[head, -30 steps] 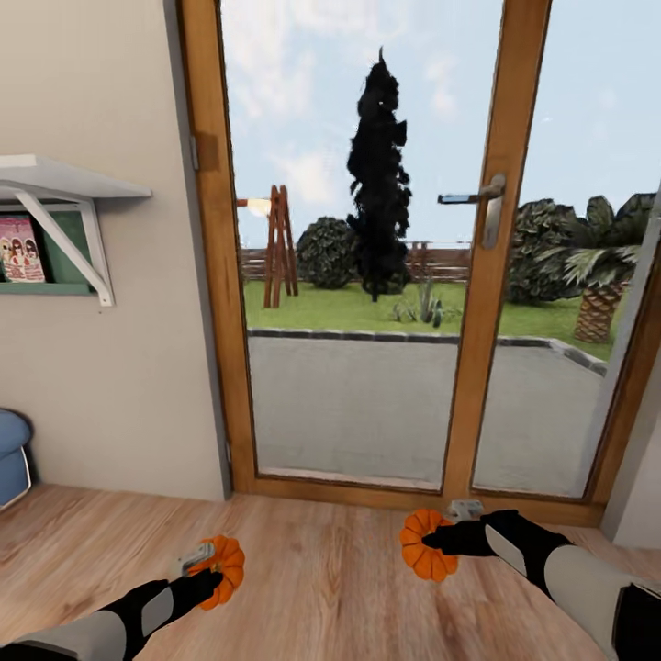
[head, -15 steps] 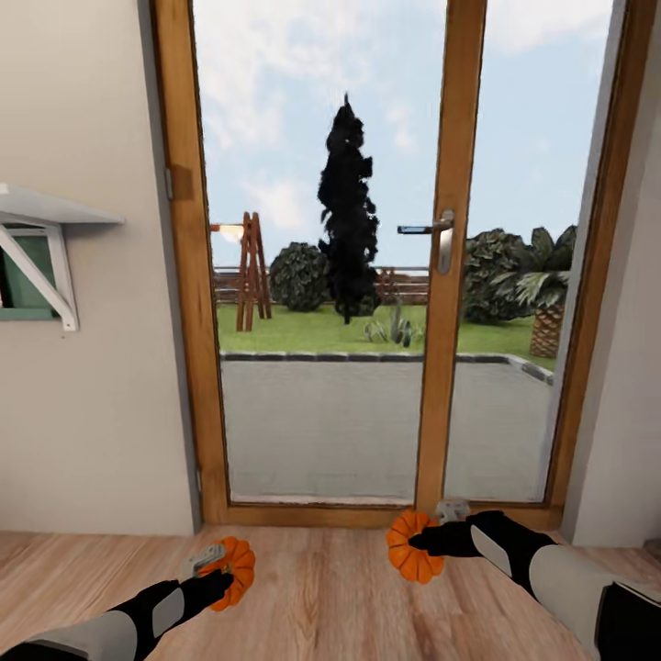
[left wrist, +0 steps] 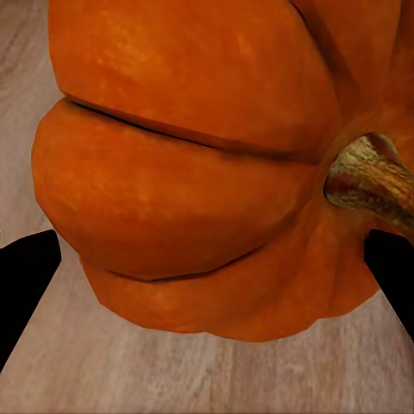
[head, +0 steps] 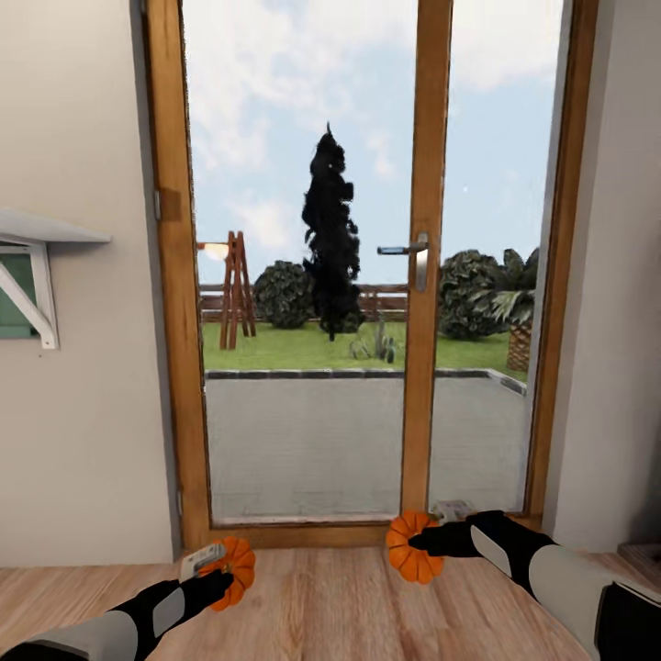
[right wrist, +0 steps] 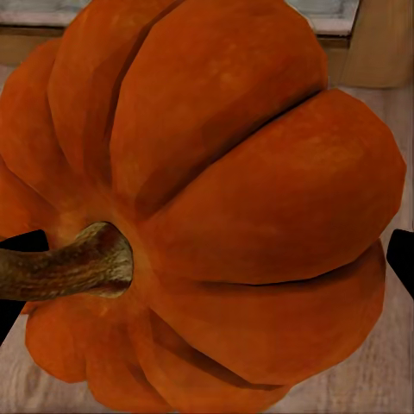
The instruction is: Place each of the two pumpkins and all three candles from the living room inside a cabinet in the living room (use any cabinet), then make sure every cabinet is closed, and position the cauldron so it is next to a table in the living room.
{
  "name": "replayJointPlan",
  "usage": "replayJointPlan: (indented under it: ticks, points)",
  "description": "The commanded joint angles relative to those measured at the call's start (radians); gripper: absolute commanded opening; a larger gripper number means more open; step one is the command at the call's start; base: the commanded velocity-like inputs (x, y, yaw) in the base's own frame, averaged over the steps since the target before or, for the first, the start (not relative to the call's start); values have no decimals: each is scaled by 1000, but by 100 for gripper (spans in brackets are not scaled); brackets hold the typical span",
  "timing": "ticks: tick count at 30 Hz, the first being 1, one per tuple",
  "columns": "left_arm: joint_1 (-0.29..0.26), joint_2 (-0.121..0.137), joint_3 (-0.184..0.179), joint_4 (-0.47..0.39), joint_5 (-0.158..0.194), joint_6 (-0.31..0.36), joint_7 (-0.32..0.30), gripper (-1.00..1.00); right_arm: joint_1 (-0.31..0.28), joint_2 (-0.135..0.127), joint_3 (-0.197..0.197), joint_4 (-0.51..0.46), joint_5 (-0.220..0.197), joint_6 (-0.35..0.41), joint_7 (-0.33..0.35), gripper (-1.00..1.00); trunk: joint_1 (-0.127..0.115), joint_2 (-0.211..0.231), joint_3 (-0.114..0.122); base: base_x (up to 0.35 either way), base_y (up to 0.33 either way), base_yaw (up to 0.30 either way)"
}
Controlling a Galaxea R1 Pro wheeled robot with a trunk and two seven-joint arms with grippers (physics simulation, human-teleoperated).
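Writing: I read none | pumpkins: I count two, held over the wood floor (head: 349, 606) before the glass door (head: 367, 275) | left gripper (head: 213, 571) jaws grip left pumpkin (head: 234, 570) | right gripper (head: 424, 542) jaws grip right pumpkin (head: 410, 548)

Wood-framed glass door (head: 428, 275) with metal handle (head: 407, 250), white wall shelf (head: 37, 234), wooden floor (head: 321, 606)
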Motion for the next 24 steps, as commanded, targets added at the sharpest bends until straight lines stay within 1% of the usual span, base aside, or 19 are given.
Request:
replayJointPlan:
  ticks: [1, 6, 9, 14, 16, 18, 24]
  points:
    - [-1, 0, -7, 0, 11, 3, -4, -100, -1, -1, 3, -2, -5, 4, 1, -100, 0, -1, -1, 0, 0, -19]
    - [-1, 0, -7, 0, 11, 3, -5, -100, 2, -1, 4, 0, -3, 6, 1, -100, 0, -1, 2, 0, 0, -235]
    - [-1, -2, -7, 0, 11, 3, -6, -100, 4, -1, 5, 52, -4, 6, 2, -100, 0, -1, 2, 0, 0, -283]
    - [-1, -8, -9, 0, 10, 3, -6, -100, 6, -1, 5, 99, -4, 6, 3, -100, 0, -1, 0, 0, 0, -281]
    - [-1, -17, -9, 0, 9, 4, -6, -100, 7, 0, 5, 115, -2, 6, 3, -100, -1, 0, 5, 0, 0, -242]
    - [-1, -21, -9, 0, 9, 4, -5, -100, 8, 0, 5, 126, -2, 7, 4, -100, -2, 0, 11, 0, 0, -199]
    - [-1, -24, -9, 3, 8, 10, -5, -100, 12, 0, 7, 135, -1, 10, 4, -100, -5, 2, 25, 0, 0, -86]
